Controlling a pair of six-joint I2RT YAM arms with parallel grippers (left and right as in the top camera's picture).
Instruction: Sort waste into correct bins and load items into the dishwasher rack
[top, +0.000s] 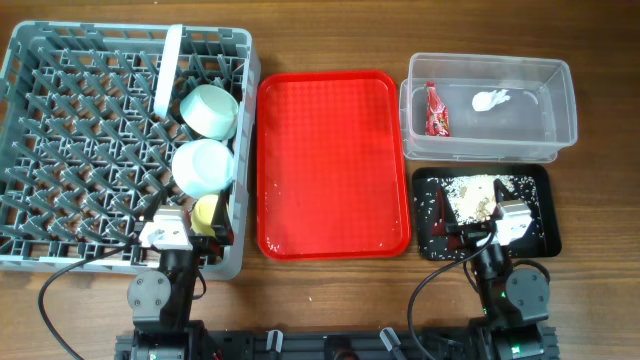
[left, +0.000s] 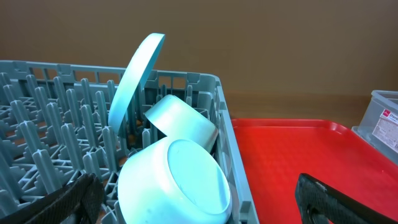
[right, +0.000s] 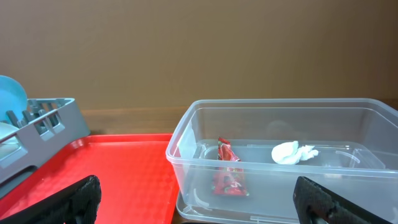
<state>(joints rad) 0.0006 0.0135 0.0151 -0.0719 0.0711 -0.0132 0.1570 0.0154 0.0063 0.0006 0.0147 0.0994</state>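
Note:
The grey dishwasher rack (top: 60, 150) holds a pale blue plate (top: 170, 65) standing on edge, two pale blue bowls (top: 210, 110) (top: 203, 165) and a yellow cup (top: 207, 213). My left gripper (top: 172, 225) hangs open over the rack's near right corner. In the left wrist view the left gripper (left: 196, 208) faces the nearer bowl (left: 174, 180) without touching it. The clear tub (top: 560, 80) contains the red wrapper (top: 436, 110) and the white tissue (top: 490, 99). Food scraps (top: 470, 197) lie in the black tray (top: 540, 180). My right gripper (top: 505, 222) is open above that tray, empty.
A flat red serving tray (top: 333, 165) lies between the rack and the bins, bare except for a few specks. In the right wrist view the tub's near wall (right: 280, 180) stands just ahead of the right gripper (right: 202, 205). Bare wooden table shows along the front edge.

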